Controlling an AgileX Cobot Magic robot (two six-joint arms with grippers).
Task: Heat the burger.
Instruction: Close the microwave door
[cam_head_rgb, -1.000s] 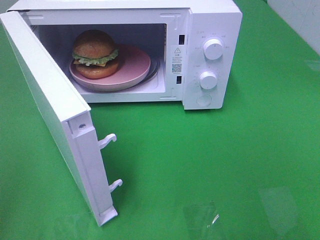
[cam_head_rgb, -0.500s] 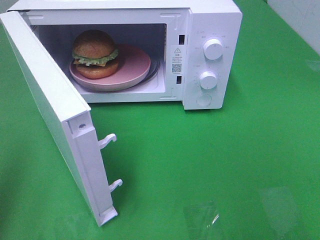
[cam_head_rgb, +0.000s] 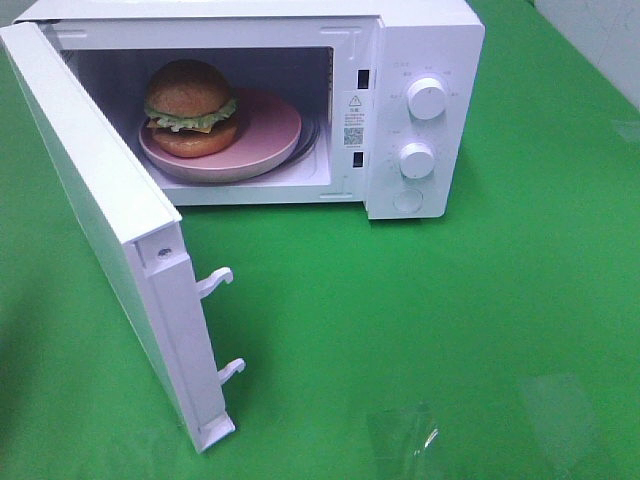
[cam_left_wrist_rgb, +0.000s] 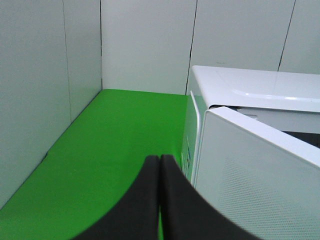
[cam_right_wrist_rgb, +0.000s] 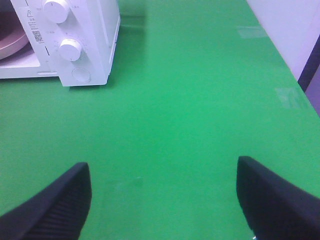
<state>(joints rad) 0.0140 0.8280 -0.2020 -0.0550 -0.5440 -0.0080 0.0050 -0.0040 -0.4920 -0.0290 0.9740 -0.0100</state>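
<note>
Left wrist, green tabletop (cam_left_wrist_rgb: 110, 150), pale wall (cam_left_wrist_rgb: 150, 45)

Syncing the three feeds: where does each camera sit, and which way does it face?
Exterior high: above the front, looking down into the open microwave, the burger on its pink plate; part of the left arm shows.
Left wrist: outside the open door, facing the wall; shut left pincer shows.
Right wrist: low over the green table, facing the knobs; open right pincer shows.
All three share the microwave.
</note>
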